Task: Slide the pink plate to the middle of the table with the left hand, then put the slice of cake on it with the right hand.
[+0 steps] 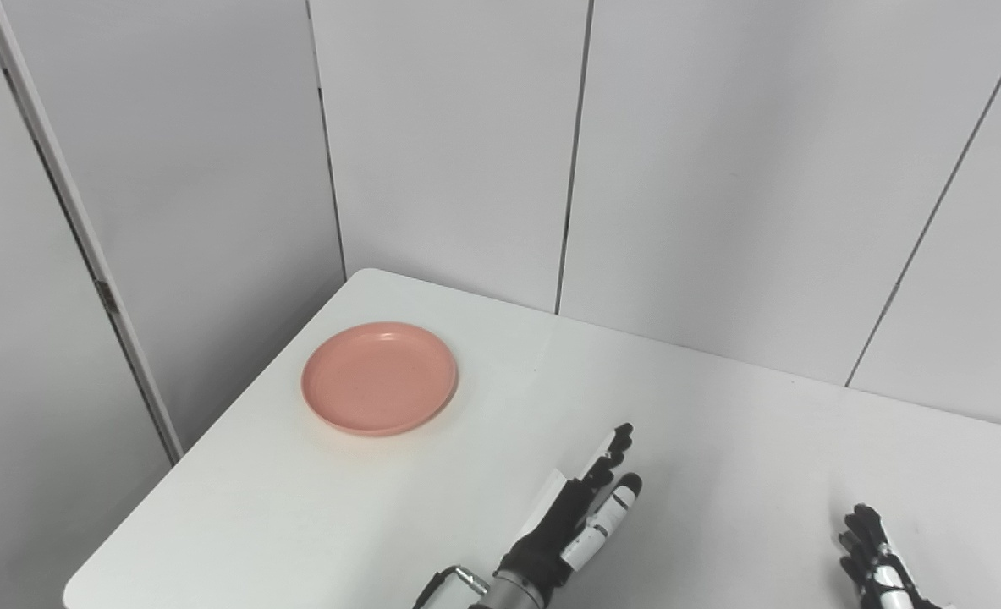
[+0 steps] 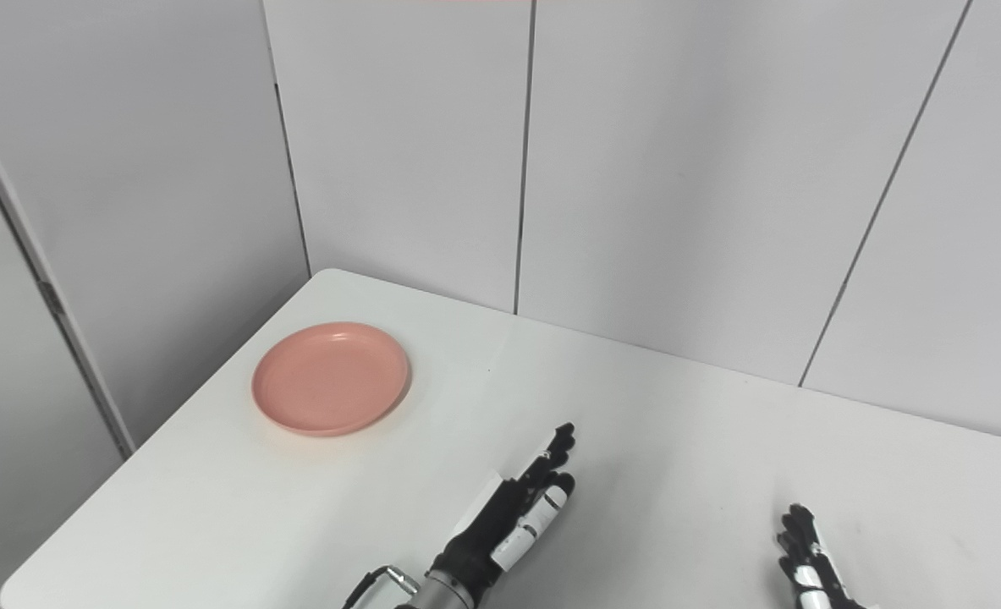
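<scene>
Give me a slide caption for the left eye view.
Empty pink plate near table's left corner; both hands low.

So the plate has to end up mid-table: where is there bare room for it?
Bare tabletop runs from the pink plate to the far wall edge, beyond both hands. Nearer, the left hand and right hand take up the front.

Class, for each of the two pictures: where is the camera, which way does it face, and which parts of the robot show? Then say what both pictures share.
Left eye view: on the head, looking down and forward over the white table; left hand and the fingers of the right hand show.
Right eye view: beside it, facing the same way, with both hands low in the frame again.
Shared: the pink plate at the table's far left corner, empty and untouched; grey wall panels behind.
</scene>
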`<state>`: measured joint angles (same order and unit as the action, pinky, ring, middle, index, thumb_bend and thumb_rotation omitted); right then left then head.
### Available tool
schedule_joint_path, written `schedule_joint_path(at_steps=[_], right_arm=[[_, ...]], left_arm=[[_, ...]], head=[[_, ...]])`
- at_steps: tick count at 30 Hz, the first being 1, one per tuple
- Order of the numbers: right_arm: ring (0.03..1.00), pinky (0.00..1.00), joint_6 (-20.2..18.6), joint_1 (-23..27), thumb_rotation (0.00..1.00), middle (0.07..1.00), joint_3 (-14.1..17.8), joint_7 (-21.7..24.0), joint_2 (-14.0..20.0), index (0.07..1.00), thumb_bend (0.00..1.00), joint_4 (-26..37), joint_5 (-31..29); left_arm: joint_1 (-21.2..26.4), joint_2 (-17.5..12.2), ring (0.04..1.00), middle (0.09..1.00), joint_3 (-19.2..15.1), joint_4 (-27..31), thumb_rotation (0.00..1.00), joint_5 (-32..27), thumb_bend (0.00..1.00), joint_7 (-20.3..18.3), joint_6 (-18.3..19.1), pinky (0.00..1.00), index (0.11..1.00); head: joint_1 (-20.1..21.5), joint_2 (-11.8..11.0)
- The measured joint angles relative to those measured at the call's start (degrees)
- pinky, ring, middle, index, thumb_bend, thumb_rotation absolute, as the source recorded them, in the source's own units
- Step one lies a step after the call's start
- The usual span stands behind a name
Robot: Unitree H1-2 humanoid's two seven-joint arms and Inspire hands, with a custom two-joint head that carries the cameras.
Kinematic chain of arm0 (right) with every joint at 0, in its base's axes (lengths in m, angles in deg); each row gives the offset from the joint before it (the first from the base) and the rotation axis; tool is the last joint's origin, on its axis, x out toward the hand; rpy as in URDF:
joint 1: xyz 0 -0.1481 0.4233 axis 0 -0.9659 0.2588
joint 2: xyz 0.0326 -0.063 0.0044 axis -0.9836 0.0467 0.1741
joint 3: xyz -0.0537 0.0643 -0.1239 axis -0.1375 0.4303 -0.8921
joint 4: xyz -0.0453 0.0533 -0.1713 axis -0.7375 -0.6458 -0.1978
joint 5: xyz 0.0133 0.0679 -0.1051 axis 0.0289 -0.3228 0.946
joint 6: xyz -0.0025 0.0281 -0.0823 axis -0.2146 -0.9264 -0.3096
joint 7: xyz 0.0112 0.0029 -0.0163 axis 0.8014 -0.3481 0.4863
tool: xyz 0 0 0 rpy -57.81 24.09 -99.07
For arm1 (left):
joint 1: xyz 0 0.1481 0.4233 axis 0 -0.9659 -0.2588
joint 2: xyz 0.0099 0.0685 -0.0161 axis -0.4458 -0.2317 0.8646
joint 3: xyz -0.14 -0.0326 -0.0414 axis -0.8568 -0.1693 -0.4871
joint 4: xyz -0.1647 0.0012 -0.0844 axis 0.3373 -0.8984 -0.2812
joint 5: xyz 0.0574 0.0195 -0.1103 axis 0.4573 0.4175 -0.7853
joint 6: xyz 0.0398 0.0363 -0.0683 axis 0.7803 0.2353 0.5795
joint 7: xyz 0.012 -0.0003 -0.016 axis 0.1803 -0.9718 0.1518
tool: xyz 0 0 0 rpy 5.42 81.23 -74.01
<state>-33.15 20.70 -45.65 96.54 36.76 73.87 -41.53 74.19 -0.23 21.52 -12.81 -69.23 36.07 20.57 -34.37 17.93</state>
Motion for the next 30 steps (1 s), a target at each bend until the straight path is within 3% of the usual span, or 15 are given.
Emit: schedule_joint_path(at_steps=[11,18,30], right_arm=[[1.000,1.00,2.00,1.13,1.00,1.000,0.07,1.22,-0.08,1.000,0.28,-2.33,-0.56],[1.000,1.00,1.95,1.60,1.00,1.000,0.27,1.20,-0.30,1.000,0.25,-2.70,-0.42],[1.000,1.00,1.83,2.30,1.00,1.000,0.09,1.28,-0.49,1.000,0.24,-2.52,0.09]], left_arm=[[0.71,1.28,0.993,1.000,0.05,-1.07,1.00,0.31,0.41,0.22,-0.04,0.97,1.000],[0.80,1.29,0.972,0.983,-0.09,-1.08,1.00,-0.25,0.47,0.18,-0.15,0.92,0.988],[0.80,1.48,0.963,0.976,-4.46,2.57,1.00,-6.89,0.39,-0.21,1.59,0.94,0.969]], head=[[-1.14,0.17],[-0.62,0.62],[-0.79,1.41]])
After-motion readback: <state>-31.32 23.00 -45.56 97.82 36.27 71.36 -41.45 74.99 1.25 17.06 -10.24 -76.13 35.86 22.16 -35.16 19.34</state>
